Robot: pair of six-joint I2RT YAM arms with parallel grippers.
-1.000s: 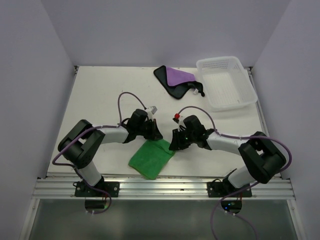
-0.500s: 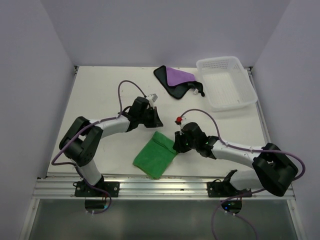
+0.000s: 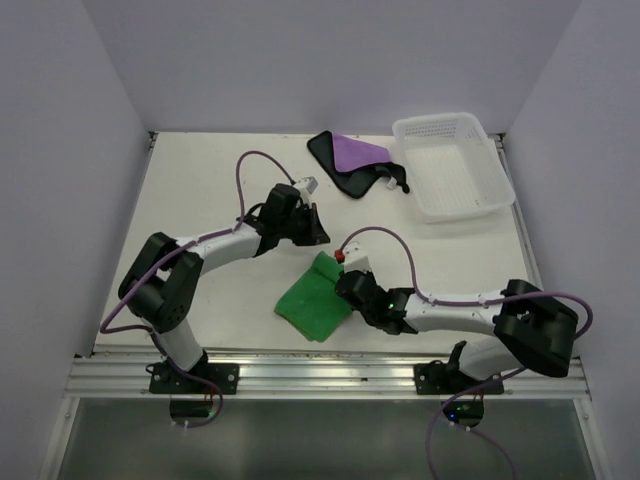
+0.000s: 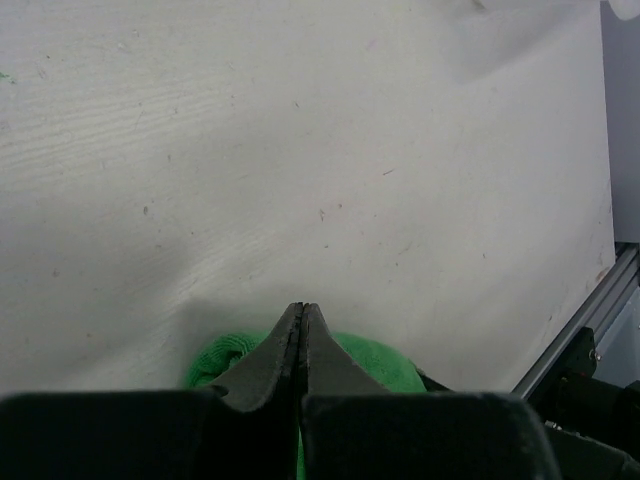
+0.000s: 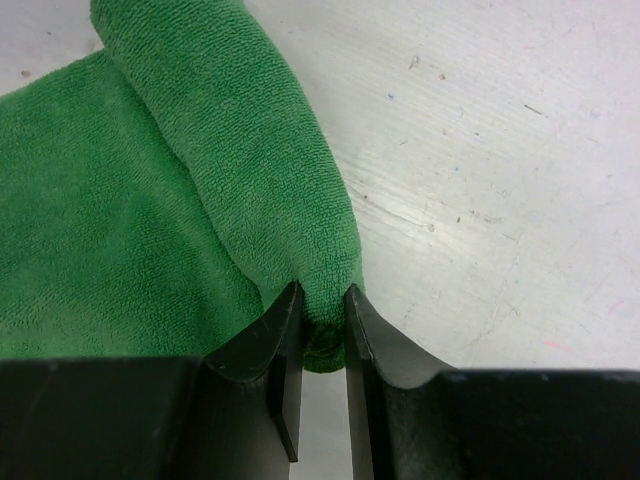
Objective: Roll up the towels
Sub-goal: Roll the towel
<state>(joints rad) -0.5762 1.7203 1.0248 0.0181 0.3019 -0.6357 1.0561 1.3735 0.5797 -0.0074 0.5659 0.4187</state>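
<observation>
Mid-roll on green towel (image 3: 312,300); right gripper (image 5: 322,293) jaws pinch its curled edge; left gripper (image 4: 302,309) jaws shut, empty; next I'd carry that edge across.

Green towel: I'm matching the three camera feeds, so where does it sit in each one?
Top external: green towel low centre, with the right claw on its right edge.
Left wrist: bottom centre, behind the shut left claw.
Right wrist: fills the left, its rolled fold pinched in the right claw.
Shared landmark: the white table.
</observation>
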